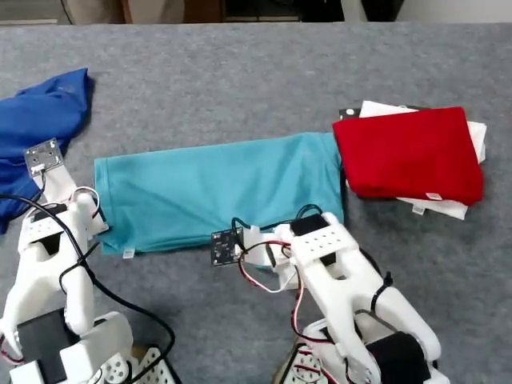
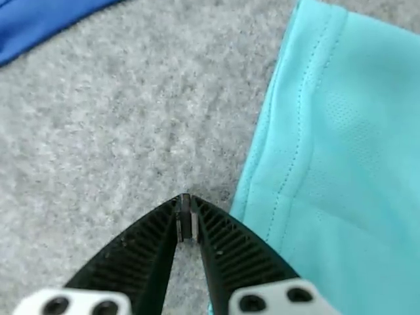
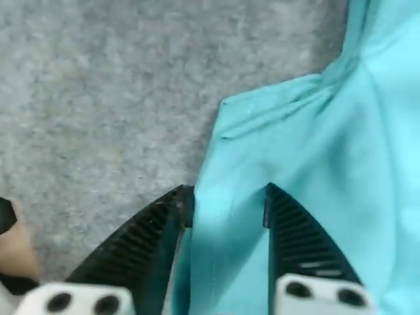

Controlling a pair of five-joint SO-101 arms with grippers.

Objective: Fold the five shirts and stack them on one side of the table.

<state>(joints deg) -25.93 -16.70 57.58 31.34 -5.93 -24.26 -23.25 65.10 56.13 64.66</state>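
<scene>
Spread shirt (image 1: 216, 188) lies across mid tabletop (image 1: 240, 72), long side running left-right. Loose shirt (image 1: 40, 120) at far-left edge, behind and left of spread shirt, apart from it. Folded stack (image 1: 472, 136) at right, meeting spread shirt's right end. Top shirt (image 1: 408, 152) sits on the stack, lower layers poking out behind, right and in front of it. Left hand (image 2: 186, 213) on bare tabletop just beside spread shirt's left edge, tips together, loose shirt farther off. Right hand (image 3: 226, 200) at spread shirt's near edge, right of its middle, fingers apart with the cloth edge between them
</scene>
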